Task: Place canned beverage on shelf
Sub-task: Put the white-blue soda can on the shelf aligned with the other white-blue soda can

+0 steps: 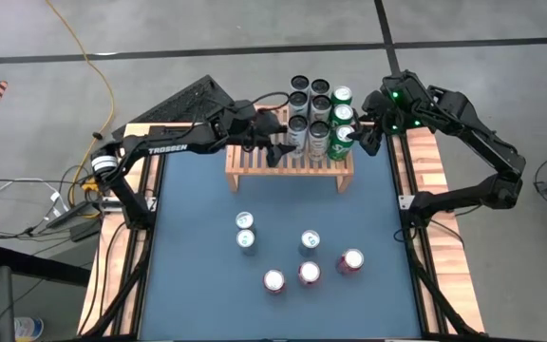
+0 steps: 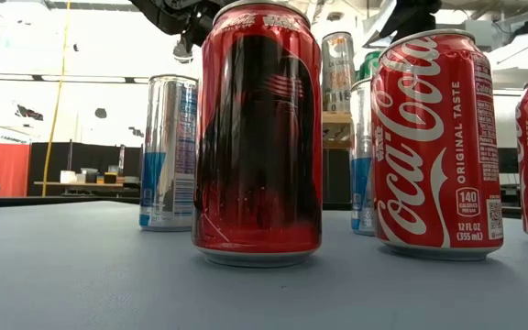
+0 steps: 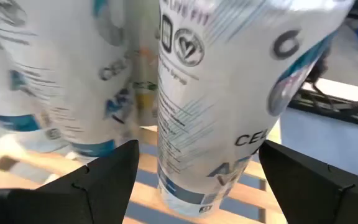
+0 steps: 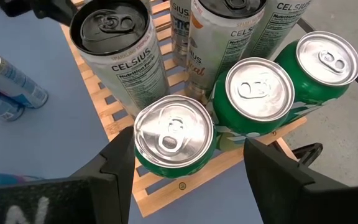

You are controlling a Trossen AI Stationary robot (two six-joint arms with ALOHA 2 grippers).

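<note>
High view: shelf is loaded on its right half. Count about nine cans up there: six slim Celsius cans in two columns, three green cans in a column at the right edge. Left half of the slats is bare. Six cans are on the mat in front: two slim blue ones, one more slim can, three red cans. So I'd call it a bit over half done.

Left gripper sits at the shelf, on the left side of the Celsius block. Right gripper is at the shelf's right end, beside the green cans.

Low view: only the waiting cans up close, red in front, blue behind. Shelf cans are barely visible behind them.

Left wrist view: fingers stand wide, one each side of a Celsius can on the slats, gap only on the left side. Open, not gripping. Looks like a fresh drop-off or a pre-grasp, can't tell which.

Right wrist view: right fingers spread around the nearest green can, above its top, not pinching. Open too. That can stands upright at the shelf's corner.

Left to do: six cans on the mat, with room on the shelf's left half.
</note>
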